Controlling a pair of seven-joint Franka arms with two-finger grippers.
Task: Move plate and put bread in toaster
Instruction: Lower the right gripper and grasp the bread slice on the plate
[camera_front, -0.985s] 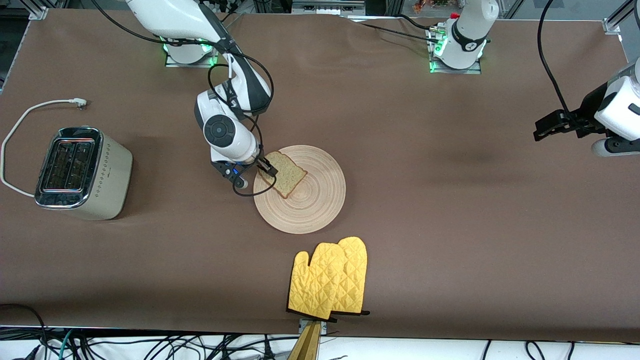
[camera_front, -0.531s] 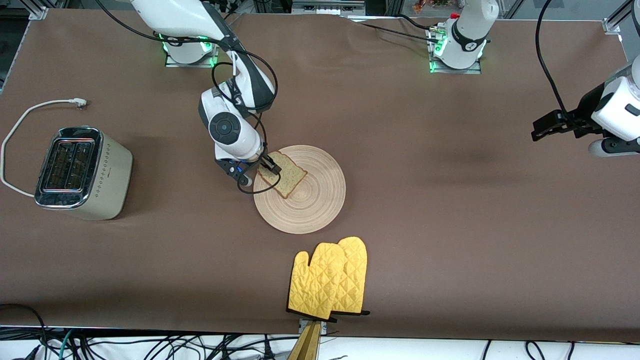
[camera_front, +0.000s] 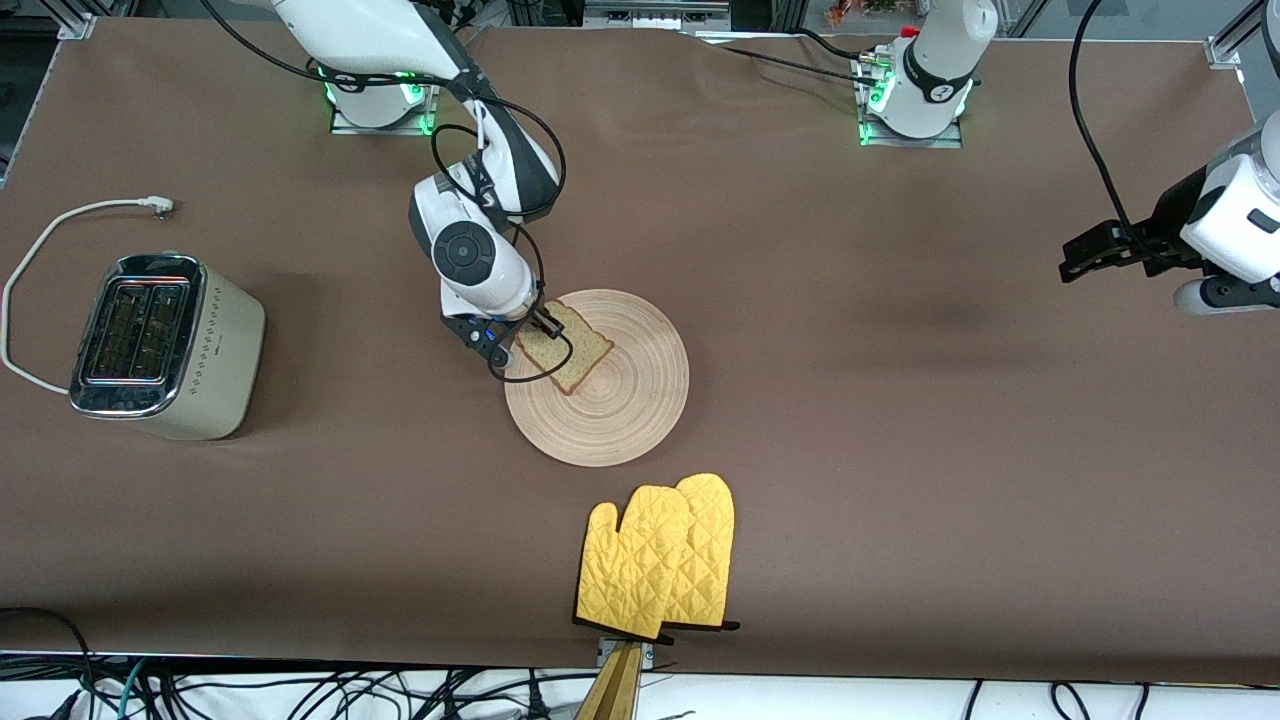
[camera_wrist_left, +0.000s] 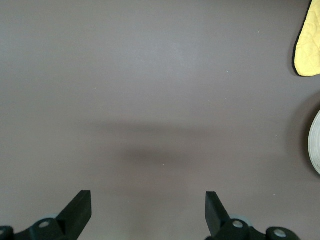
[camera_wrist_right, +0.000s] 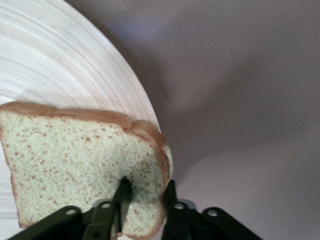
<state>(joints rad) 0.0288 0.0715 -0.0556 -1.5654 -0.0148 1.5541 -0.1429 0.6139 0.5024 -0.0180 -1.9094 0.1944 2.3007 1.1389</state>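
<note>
The bread (camera_front: 572, 350) lies on the round light-wood plate (camera_front: 620, 410) in the middle of the table, on the part of it toward the right arm's end. My right gripper (camera_front: 535, 330) is closing on the slice's rounded end. In the right wrist view one finger presses into the crumb of the bread (camera_wrist_right: 75, 160) and the other sits against its crust, the right gripper (camera_wrist_right: 146, 187) above the plate (camera_wrist_right: 60, 75). The cream toaster (camera_front: 160, 345) stands at the right arm's end of the table, slots up. My left gripper (camera_front: 1085, 255) hangs open over bare table at its own end, the left gripper (camera_wrist_left: 148, 200) holding nothing.
Two yellow oven mitts (camera_front: 660, 560) lie near the table's front edge, nearer the front camera than the plate. The toaster's white cord (camera_front: 40, 250) loops on the table beside it. A mitt's corner (camera_wrist_left: 309, 45) and the plate's rim (camera_wrist_left: 315, 145) show in the left wrist view.
My right gripper slid a little farther onto the bread's end and its fingers began closing on the slice. The left arm has barely moved.
</note>
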